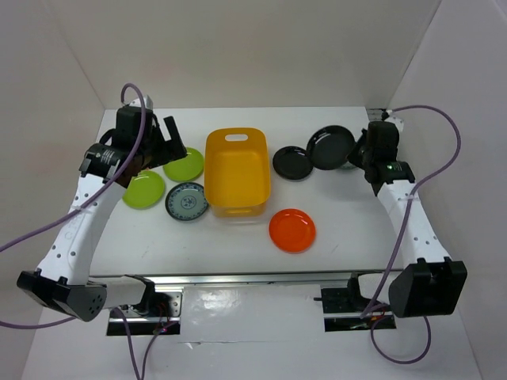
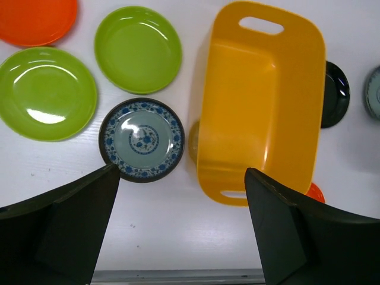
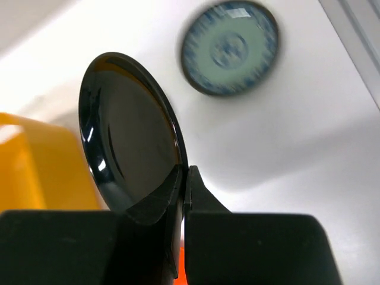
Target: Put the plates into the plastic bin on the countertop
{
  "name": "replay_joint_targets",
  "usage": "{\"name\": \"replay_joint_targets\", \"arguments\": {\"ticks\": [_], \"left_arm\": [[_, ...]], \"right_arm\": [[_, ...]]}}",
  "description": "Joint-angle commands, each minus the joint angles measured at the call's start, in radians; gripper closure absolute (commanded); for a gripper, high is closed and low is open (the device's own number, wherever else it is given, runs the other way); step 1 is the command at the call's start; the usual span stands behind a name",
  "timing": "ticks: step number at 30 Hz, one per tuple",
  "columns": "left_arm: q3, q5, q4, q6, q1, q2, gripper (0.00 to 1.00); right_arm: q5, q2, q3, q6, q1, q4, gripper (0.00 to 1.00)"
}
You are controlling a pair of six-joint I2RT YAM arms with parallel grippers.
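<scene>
Right wrist and top external views are showing the right gripper pinching a black plate by its rim (left gripper gaping), the plastic bin lying front-to-back.

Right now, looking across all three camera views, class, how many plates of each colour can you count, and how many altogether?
Orange plates: 2
Lime green plates: 2
Black plates: 2, one held by the right gripper
Blue-patterned plates: 2
Total: 8 plates

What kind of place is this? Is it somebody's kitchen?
Probably a robot test booth, not a kitchen: a left arm and right arm mounted at a white table, plain white walls around it, purple cables trailing off.
</scene>
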Motion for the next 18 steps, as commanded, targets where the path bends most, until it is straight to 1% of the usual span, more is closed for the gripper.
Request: {"name": "replay_joint_targets", "arguments": {"ticks": [1, 3, 5, 6, 8, 9, 11, 12, 15, 16, 18], "left_arm": [[0.002, -0.040, -0.006, -0.071, 0.053, 0.012, 0.00], [-0.021, -0.040, -0.006, -0.114, 0.102, 0.023, 0.00], [-0.059, -0.017, -0.006, -0.138, 0.139, 0.023, 0.00], [-0.074, -0.006, -0.006, -0.157, 0.171, 0.032, 0.00], [-0.123, 0.008, 0.023, -0.172, 0.201, 0.032, 0.00], [-0.143, 0.018, 0.037, -0.172, 0.231, 0.032, 0.00], [-0.200, 0.038, 0.068, -0.183, 0.271, 0.023, 0.00], [-0.217, 0.038, 0.091, -0.183, 0.306, 0.012, 0.00], [-0.275, 0.067, 0.123, -0.183, 0.372, 0.012, 0.00], [-0.297, 0.099, 0.158, -0.183, 0.418, -0.001, 0.00], [-0.355, 0.142, 0.184, -0.192, 0.470, -0.011, 0.00]], "right_arm": [[0.018, -0.025, 0.128, 0.021, 0.066, 0.001, 1.00], [-0.077, 0.019, 0.169, -0.018, 0.140, 0.041, 1.00], [-0.110, 0.059, 0.229, -0.027, 0.204, 0.098, 1.00], [-0.166, 0.119, 0.252, -0.069, 0.261, 0.112, 1.00], [-0.185, 0.197, 0.338, -0.099, 0.324, 0.112, 1.00], [-0.182, 0.277, 0.367, -0.126, 0.376, 0.095, 1.00], [-0.173, 0.343, 0.421, -0.127, 0.412, 0.081, 1.00], [-0.202, 0.392, 0.421, -0.118, 0.425, 0.090, 1.00], [-0.222, 0.455, 0.433, -0.117, 0.450, 0.133, 1.00], [-0.234, 0.499, 0.449, -0.130, 0.459, 0.133, 1.00], [-0.234, 0.540, 0.496, -0.142, 0.473, 0.133, 1.00]]}}
